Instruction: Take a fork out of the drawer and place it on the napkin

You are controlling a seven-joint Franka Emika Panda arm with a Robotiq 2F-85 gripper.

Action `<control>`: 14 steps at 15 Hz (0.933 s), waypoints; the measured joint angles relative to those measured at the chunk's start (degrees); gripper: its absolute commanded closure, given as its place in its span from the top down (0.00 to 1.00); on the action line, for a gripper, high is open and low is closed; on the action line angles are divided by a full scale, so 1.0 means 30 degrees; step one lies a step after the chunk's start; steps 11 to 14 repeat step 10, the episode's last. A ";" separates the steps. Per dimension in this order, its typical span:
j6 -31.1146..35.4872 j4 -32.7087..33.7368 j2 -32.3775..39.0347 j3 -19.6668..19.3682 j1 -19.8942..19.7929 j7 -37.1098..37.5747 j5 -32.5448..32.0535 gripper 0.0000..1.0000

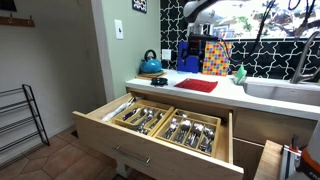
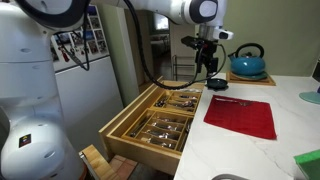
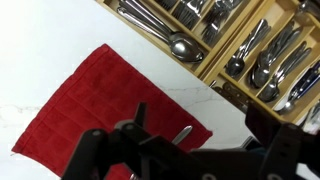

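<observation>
The drawer [image 1: 150,125] is pulled open, with two wooden trays of silver cutlery; it also shows in an exterior view [image 2: 160,120] and in the wrist view [image 3: 240,40]. The red napkin [image 2: 242,116] lies flat on the white counter, and also shows in an exterior view [image 1: 196,85] and in the wrist view [image 3: 85,105]. A silver fork [image 2: 228,100] lies on the napkin's far end. In the wrist view only its tip [image 3: 183,133] shows. My gripper [image 2: 211,80] hovers high above it, fingers spread apart [image 3: 200,125] and holding nothing.
A teal kettle [image 2: 247,62] on a wooden mat stands at the counter's back. An upright blue board [image 1: 190,52] and a multicoloured patterned box [image 1: 215,58] stand behind the napkin. A sink [image 1: 285,92] lies beside it. A black wire rack [image 1: 20,120] stands on the floor.
</observation>
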 measured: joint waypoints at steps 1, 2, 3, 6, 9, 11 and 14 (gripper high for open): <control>0.0294 -0.0917 -0.0792 0.0145 0.0177 -0.0698 -0.0299 1.00; 0.0636 -0.1817 -0.1560 0.0275 0.0331 -0.1394 -0.0531 1.00; 0.1012 -0.2775 -0.2360 0.0403 0.0453 -0.2154 -0.0653 1.00; 0.2168 -0.5708 -0.4607 0.0727 0.0590 -0.4161 -0.0752 1.00; 0.2731 -0.7580 -0.6023 0.0764 0.0599 -0.5001 -0.0753 1.00; 0.2815 -0.7766 -0.6185 0.0764 0.0599 -0.5041 -0.0753 1.00; 0.2815 -0.7766 -0.6185 0.0764 0.0599 -0.5041 -0.0753 1.00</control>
